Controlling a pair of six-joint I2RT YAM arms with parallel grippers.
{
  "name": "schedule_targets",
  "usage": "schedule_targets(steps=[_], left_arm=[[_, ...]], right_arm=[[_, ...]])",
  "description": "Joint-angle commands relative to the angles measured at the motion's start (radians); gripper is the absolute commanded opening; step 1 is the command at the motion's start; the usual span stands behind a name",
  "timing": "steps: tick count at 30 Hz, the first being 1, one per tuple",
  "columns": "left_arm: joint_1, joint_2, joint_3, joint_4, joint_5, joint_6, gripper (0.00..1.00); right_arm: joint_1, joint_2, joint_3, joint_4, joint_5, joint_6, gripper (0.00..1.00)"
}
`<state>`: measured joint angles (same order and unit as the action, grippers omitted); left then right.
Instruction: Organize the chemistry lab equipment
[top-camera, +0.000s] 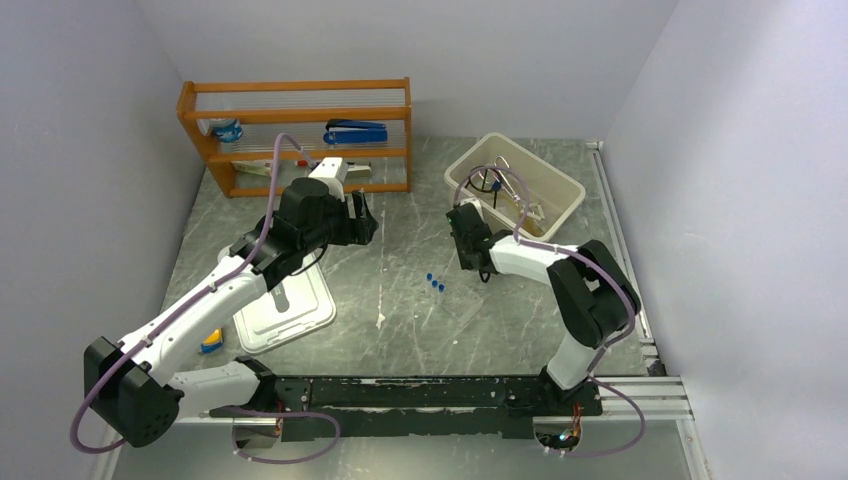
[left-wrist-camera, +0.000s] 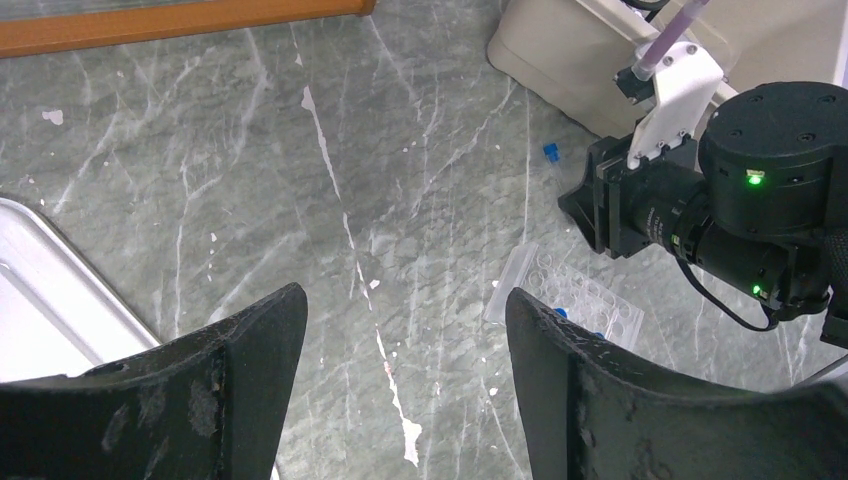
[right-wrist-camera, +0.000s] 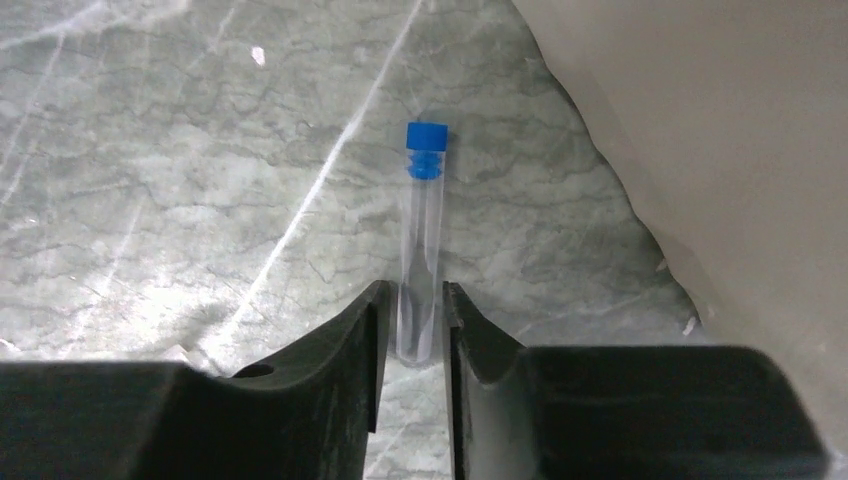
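The right gripper (right-wrist-camera: 416, 300) is low over the worktop (top-camera: 400, 220), just beside the wall of the beige bin (right-wrist-camera: 700, 150). A blue-capped clear tube (right-wrist-camera: 424, 215) lies flat there, with its blue cap (right-wrist-camera: 427, 150) pointing away from the gripper. The jaws stand narrow and on both sides of the tube's bottom end with small gaps left, so I judge that the grip is not yet made, but almost. I think the tube is taken at the bottom because it lies lengthwise to the jaws and that end is the nearest one. A grip so far from the cap may let the tube swing when it is lifted.

The left gripper (left-wrist-camera: 405, 380) hangs above the bare worktop with its jaws wide apart and nothing between them. It seems to wait clear of the other arm. The clear rack (left-wrist-camera: 590, 300) lies on the worktop near the right wrist. Other tubes (top-camera: 435, 283) lie near it.
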<state>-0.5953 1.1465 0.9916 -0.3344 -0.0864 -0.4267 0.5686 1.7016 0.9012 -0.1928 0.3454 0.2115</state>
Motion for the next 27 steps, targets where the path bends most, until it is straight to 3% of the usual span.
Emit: schedule_targets(steps=[1, 8, 15, 20, 27], left_arm=[[0.000, -0.001, 0.012, 0.005, -0.012, 0.000, 0.77], [0.000, -0.003, 0.019, -0.001, -0.017, 0.003, 0.77], [0.000, -0.016, 0.010, 0.003, -0.014, -0.006, 0.79], [0.000, -0.024, -0.006, 0.022, 0.004, -0.015, 0.81], [0.000, -0.032, -0.005, 0.068, 0.077, 0.023, 0.87]], right_arm=[[-0.009, 0.049, 0.034, 0.021, -0.036, -0.001, 0.33], [-0.010, 0.125, 0.066, 0.073, -0.035, 0.011, 0.32], [-0.010, 0.129, 0.081, 0.089, -0.057, 0.010, 0.10], [-0.010, 0.019, 0.049, 0.133, -0.063, 0.016, 0.05], [-0.009, -0.238, 0.039, 0.165, -0.205, 0.043, 0.04]])
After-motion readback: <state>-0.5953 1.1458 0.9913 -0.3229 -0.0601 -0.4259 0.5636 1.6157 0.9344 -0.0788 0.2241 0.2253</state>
